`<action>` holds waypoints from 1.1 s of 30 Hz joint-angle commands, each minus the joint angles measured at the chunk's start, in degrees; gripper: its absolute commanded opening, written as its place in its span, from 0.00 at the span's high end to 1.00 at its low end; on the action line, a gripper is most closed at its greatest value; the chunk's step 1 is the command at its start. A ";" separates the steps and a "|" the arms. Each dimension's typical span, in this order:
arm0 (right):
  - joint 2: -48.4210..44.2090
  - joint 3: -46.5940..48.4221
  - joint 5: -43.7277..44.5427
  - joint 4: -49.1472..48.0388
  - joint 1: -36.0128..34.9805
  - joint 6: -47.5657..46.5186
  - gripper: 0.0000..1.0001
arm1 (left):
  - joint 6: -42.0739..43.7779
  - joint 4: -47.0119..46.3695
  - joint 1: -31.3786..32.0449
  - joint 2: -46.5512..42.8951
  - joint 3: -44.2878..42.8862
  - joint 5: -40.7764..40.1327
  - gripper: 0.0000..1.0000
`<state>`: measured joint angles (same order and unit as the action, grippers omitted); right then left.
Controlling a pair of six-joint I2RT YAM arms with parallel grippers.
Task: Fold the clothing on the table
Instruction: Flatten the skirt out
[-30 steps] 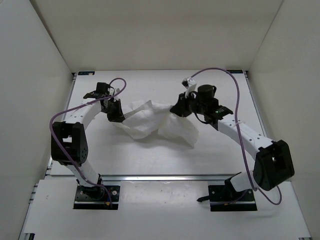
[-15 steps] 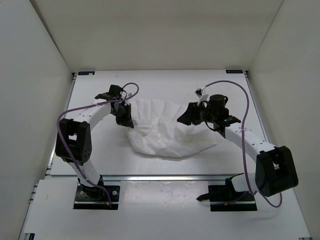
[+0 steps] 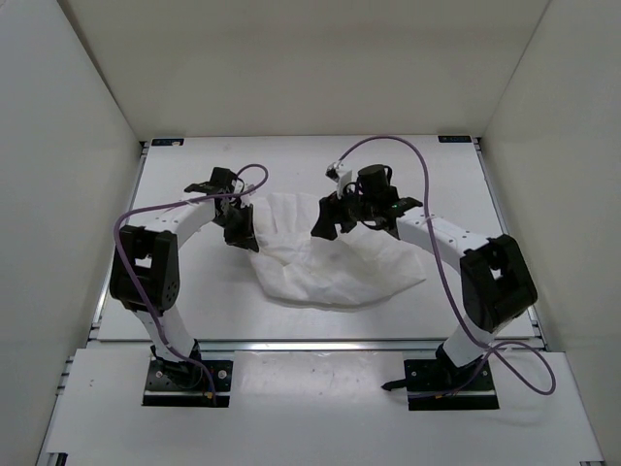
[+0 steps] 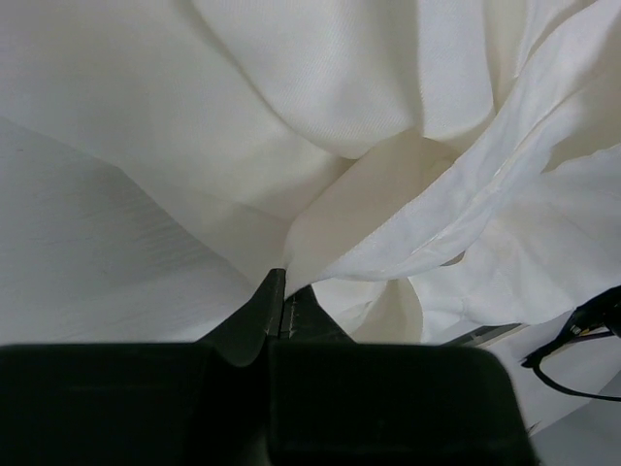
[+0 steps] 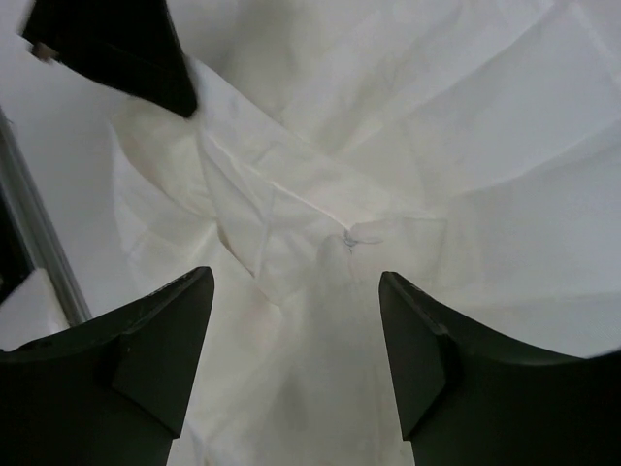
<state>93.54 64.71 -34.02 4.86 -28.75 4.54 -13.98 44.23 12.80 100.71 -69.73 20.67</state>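
Lying crumpled mid-tabletop (image 3: 194,291), the clothing (image 3: 335,267) is pinched at its 10 o'clock edge by the clenched left claw (image 3: 246,238); the right claw (image 3: 325,223) hangs released over its 12 o'clock part.

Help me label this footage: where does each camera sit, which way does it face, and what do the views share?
Top external: fixed above and behind the bases, looking down at the table, the clothing and both arms.
Left wrist: on the left arm, looking along the left gripper, shut on a fold of clothing.
Right wrist: on the right arm, looking down past the open right gripper.
Shared: all three show the clothing.
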 commanded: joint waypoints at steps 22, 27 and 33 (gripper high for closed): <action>12.28 9.21 5.98 5.15 -4.21 -11.74 0.30 | 3.69 1.39 -1.11 -0.51 -0.14 2.10 1.00; 12.20 8.95 6.07 5.16 -3.33 -11.57 0.48 | 3.43 1.56 -1.02 -0.42 -0.49 2.18 1.00; 11.76 9.03 4.40 3.14 -1.05 -8.58 1.00 | 3.69 2.53 -0.76 -0.07 -1.19 1.92 1.00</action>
<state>105.91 71.88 -28.86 10.72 -31.40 -5.32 -11.35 46.04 11.77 100.84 -69.73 21.54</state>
